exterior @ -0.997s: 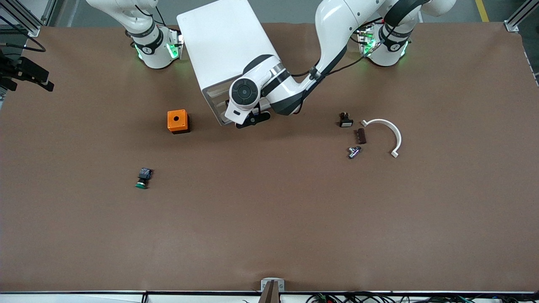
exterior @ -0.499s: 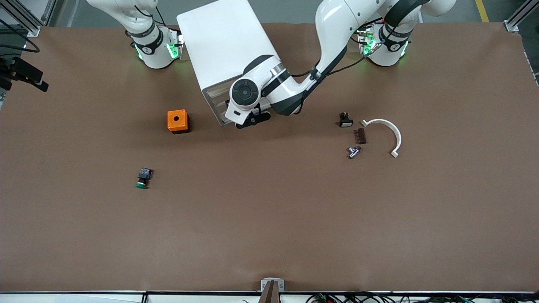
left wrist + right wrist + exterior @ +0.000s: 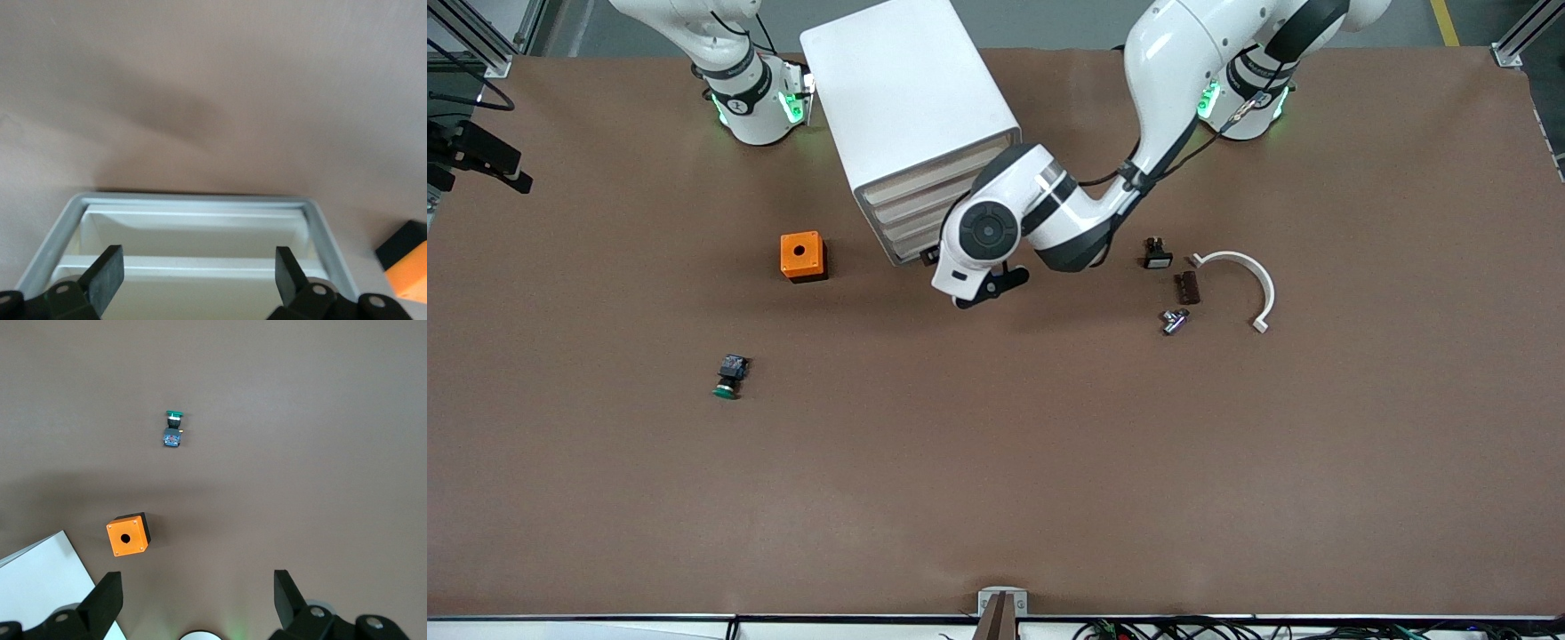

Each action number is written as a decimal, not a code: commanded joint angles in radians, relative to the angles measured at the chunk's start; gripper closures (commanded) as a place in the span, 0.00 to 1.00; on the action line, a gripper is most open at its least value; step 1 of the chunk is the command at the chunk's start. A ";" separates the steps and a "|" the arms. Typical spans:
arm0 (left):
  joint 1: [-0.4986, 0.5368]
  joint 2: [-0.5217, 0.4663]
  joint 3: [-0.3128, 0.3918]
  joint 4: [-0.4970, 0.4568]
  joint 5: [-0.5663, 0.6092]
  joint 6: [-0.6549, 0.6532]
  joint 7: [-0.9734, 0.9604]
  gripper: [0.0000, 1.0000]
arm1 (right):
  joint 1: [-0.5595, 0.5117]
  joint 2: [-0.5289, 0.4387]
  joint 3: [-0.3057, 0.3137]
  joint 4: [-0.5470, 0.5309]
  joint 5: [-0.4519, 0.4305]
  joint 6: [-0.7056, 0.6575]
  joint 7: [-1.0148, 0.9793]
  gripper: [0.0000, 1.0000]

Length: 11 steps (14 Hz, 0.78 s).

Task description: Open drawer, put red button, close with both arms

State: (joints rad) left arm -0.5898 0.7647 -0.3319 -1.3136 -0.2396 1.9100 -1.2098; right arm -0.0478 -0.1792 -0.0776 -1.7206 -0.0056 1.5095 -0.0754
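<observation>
Fingers (image 3: pixel 107 277) of the left gripper (image 3: pixel 200 267) are spread above the drawer (image 3: pixel 193 199), well in from the table (image 3: pixel 1049 489) edge along the front view's top. The right gripper (image 3: pixel 197 593) waits, also spread. No red button shows, so there is a risk of grasping the green button (image 3: pixel 729 375) instead.

Left gripper (image 3: pixel 195 273), fingers (image 3: pixel 107 273) spread wide, poised at the front of a white drawer unit (image 3: pixel 193 230) with grey rim, on the brown table (image 3: pixel 213 87); an orange box (image 3: pixel 408 272) beside it.

No readable text, label, brand, number or sign shows on anything in these views.
</observation>
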 commanded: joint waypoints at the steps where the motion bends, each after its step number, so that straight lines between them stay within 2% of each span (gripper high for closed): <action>1: 0.054 -0.048 0.001 -0.021 -0.006 -0.008 -0.005 0.00 | -0.014 -0.022 0.010 -0.016 0.003 0.001 -0.001 0.00; 6: 0.166 -0.082 0.002 -0.023 -0.003 -0.009 -0.005 0.00 | -0.015 -0.020 0.009 -0.010 0.004 -0.002 0.023 0.00; 11: 0.228 -0.082 0.001 -0.021 0.127 -0.009 -0.004 0.00 | -0.020 -0.017 0.005 -0.007 0.006 -0.005 0.022 0.00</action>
State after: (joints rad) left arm -0.3879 0.7062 -0.3285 -1.3148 -0.1569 1.9058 -1.2088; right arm -0.0488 -0.1798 -0.0804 -1.7203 -0.0056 1.5093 -0.0645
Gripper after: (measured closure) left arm 0.000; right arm 0.000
